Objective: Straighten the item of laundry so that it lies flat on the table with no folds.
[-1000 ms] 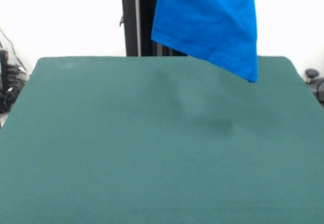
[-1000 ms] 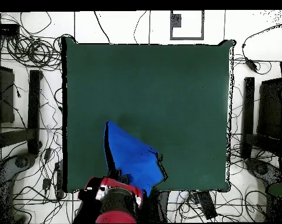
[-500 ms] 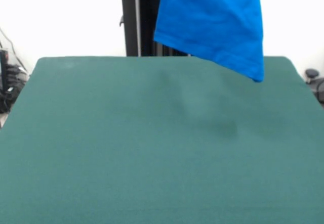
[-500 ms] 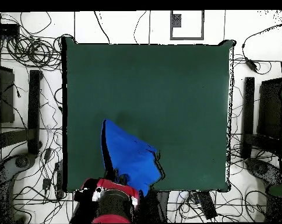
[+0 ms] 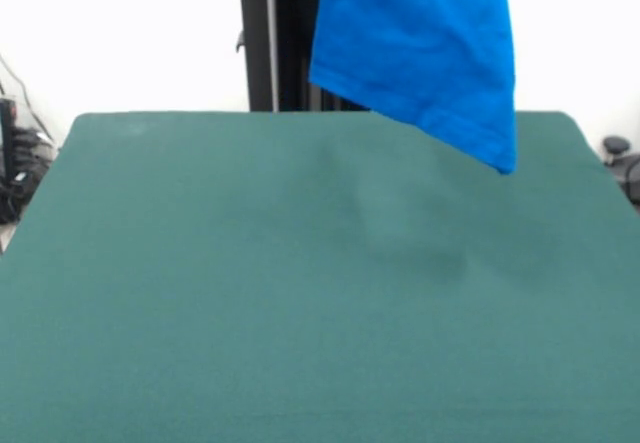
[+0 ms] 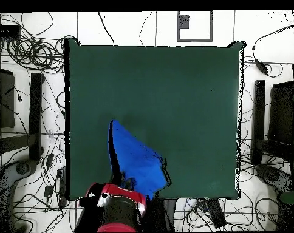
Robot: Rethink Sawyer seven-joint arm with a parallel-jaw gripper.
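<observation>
The item of laundry (image 5: 420, 43), a bright blue T-shirt, hangs in the air over the far right part of the table (image 5: 300, 293). Its plain side shows, and its lowest corner dangles just above the green cloth. From overhead the shirt (image 6: 137, 162) spreads as a folded wedge near the table's bottom edge (image 6: 198, 197), left of centre. The arm's red and black wrist (image 6: 119, 206) sits right below it. The gripper is hidden under the wrist and above the front view's top edge. The shirt hangs from it, so it is shut on the cloth.
The black pedestal (image 5: 272, 53) stands behind the table's far edge. Cables (image 6: 34, 54) litter the white floor around the table. Black stands flank it at left (image 6: 35, 115) and right (image 6: 259, 121).
The hanging shirt has swayed slightly. Its lowest corner drifted right, then came back a little and dropped lower. The arm has barely shifted.
</observation>
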